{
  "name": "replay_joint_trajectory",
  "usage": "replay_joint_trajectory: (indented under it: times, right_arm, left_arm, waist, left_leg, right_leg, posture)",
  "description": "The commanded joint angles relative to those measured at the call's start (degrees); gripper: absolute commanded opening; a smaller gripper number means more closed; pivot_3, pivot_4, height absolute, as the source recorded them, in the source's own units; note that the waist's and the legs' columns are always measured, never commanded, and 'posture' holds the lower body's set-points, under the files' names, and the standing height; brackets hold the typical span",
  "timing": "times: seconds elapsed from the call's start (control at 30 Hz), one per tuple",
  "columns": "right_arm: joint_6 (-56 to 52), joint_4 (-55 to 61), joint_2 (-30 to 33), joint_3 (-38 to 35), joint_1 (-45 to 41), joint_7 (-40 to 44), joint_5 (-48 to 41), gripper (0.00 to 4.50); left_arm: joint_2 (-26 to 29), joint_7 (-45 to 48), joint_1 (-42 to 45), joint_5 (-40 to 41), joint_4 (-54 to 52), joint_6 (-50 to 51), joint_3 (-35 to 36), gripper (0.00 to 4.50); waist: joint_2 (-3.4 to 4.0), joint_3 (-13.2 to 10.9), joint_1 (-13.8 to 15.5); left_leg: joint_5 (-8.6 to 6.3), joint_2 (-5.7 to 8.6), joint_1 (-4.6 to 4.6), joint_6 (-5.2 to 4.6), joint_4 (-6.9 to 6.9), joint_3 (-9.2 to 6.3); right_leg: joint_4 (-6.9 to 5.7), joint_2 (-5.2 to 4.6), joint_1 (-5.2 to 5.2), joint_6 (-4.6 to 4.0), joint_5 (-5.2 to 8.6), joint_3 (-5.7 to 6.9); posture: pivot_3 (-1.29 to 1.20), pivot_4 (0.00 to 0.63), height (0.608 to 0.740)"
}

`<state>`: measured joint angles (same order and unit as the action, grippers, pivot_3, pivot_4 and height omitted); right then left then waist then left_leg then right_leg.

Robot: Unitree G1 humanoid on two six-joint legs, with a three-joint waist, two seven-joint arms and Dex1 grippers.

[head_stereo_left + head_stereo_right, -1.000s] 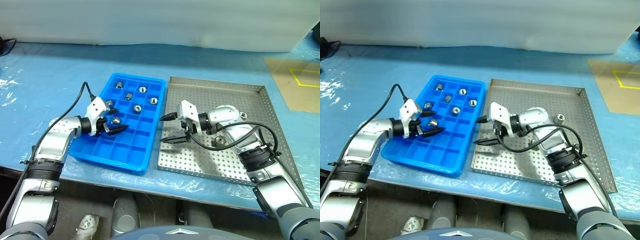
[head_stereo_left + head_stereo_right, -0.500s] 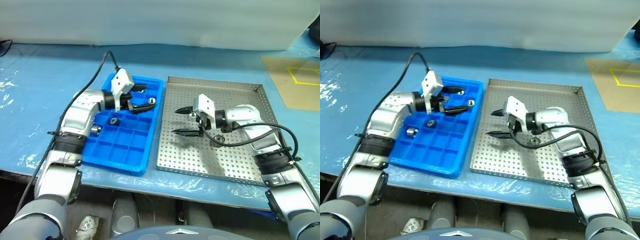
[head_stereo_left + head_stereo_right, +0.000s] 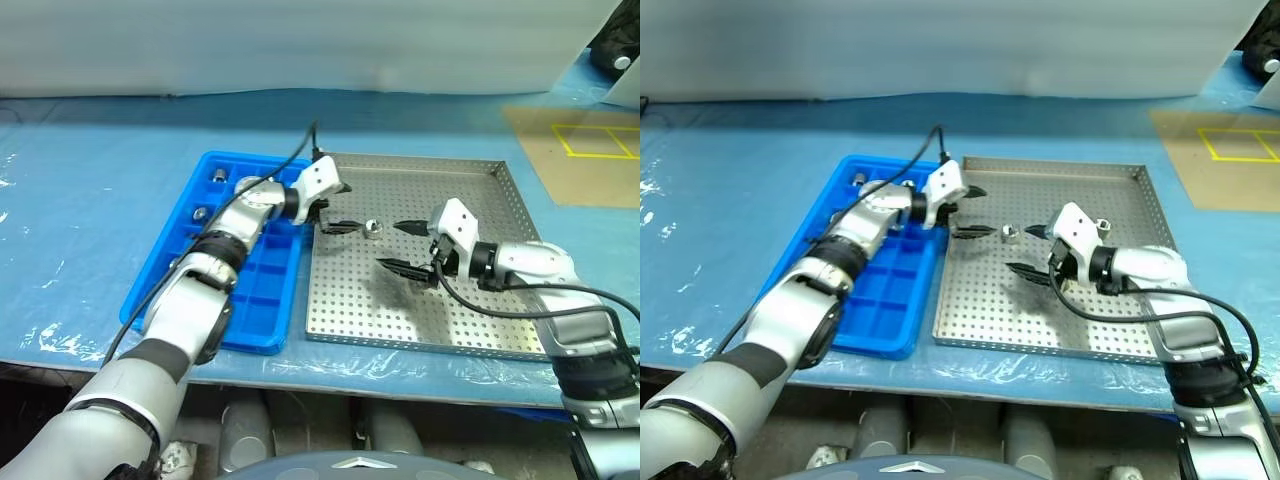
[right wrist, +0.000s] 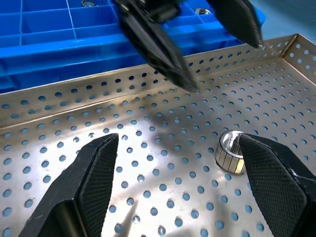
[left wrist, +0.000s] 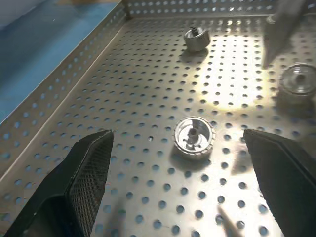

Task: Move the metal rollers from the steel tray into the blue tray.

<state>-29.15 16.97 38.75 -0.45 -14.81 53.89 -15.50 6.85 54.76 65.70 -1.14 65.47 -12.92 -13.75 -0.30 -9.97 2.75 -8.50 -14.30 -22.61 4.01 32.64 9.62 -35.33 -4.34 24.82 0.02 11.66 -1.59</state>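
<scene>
Since a second ago the left end effector (image 3: 343, 215) has swung from over the blue tray (image 3: 172, 262) to the steel tray's (image 3: 470, 330) far-left part, and the right end effector (image 3: 405, 246) has drawn back rightward.

Head views: both end effectors stand apart and empty, flanking one roller (image 3: 372, 229). A few rollers sit in the blue tray's far compartments, so the task seems partly done.

Left wrist view: three metal rollers (image 5: 194, 137) lie on the perforated floor, shiny, ribbed rings with dark centres.

Right wrist view: one roller (image 4: 231, 150) near its fingers (image 4: 94, 185).

Pale blue table sheet (image 3: 90, 190), tan board (image 3: 575, 155) with yellow lines at far right.
</scene>
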Motion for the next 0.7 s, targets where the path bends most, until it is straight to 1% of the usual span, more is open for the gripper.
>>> replay_joint_trajectory:
  times: [0.03, 0.17, 0.33, 0.43, 0.53, 0.7]
  right_arm:
    - [-2.6, 6.6, 0.8, -3.3, 2.8, -3.0, -1.9, 3.99]
    - [-5.0, 10.9, 0.9, -5.0, 6.1, -5.7, -2.9, 3.99]
    - [-6.2, 13.9, 1.3, -6.7, 9.7, -8.0, -3.7, 3.99]
    - [-6.2, 14.1, 1.2, -6.9, 10.3, -8.9, -3.9, 3.99]
    - [-5.9, 13.7, 1.3, -6.8, 10.4, -9.5, -3.8, 3.99]
    - [-5.5, 13.3, 1.5, -6.4, 10.0, -9.9, -3.6, 3.99]
  left_arm:
    - [-2.9, -4.8, 4.0, -3.7, 6.1, -3.5, -0.3, 4.44]
    - [-5.3, -5.4, 5.4, -5.6, 9.5, -2.1, 0.3, 4.44]
    - [-5.3, -4.4, 4.5, -8.1, 10.9, 0.3, 0.2, 4.44]
    - [-5.0, -7.0, 3.7, -10.5, 11.3, 0.7, -0.6, 4.44]
    - [-5.4, -11.7, 4.1, -11.9, 11.7, 2.8, 0.1, 4.44]
    - [-6.7, -12.2, 3.6, -12.3, 12.0, 4.9, 0.9, 4.44]
  waist:
    - [-0.01, 0.0, -0.6]
    - [0.0, 0.0, -2.0]
    - [-0.01, 0.0, -3.6]
    - [-0.01, 0.0, -3.9]
    - [-0.01, 0.0, -4.0]
    - [-0.01, 0.0, -4.0]
  left_leg:
    - [-0.04, 0.03, 0.01, -0.06, 0.0, 0.01]
    - [-0.21, 0.1, 0.05, -0.35, 0.01, 0.14]
    - [-0.33, 0.19, 0.12, -0.56, 0.01, 0.26]
    - [-0.38, 0.3, 0.17, -0.64, 0.03, 0.36]
    - [-0.43, 0.36, 0.12, -0.72, 0.09, 0.38]
    - [-0.51, 0.46, -0.01, -0.86, 0.13, 0.38]
  right_leg:
    - [0.08, -0.02, -0.05, 0.04, -0.02, -0.01]
    - [0.38, -0.08, -0.16, 0.21, -0.12, -0.04]
    - [0.51, -0.14, -0.19, 0.26, -0.15, -0.04]
    - [0.55, -0.23, -0.19, 0.28, -0.16, -0.03]
    - [0.58, -0.3, -0.19, 0.29, -0.16, -0.03]
    - [0.66, -0.4, -0.18, 0.29, -0.16, -0.02]
  posture:
    - [-0.45, 0.15, 0.74]
    - [-0.5, 0.15, 0.74]
    - [-0.53, 0.15, 0.74]
    - [-0.54, 0.15, 0.74]
    - [-0.54, 0.15, 0.74]
    - [-0.54, 0.15, 0.74]
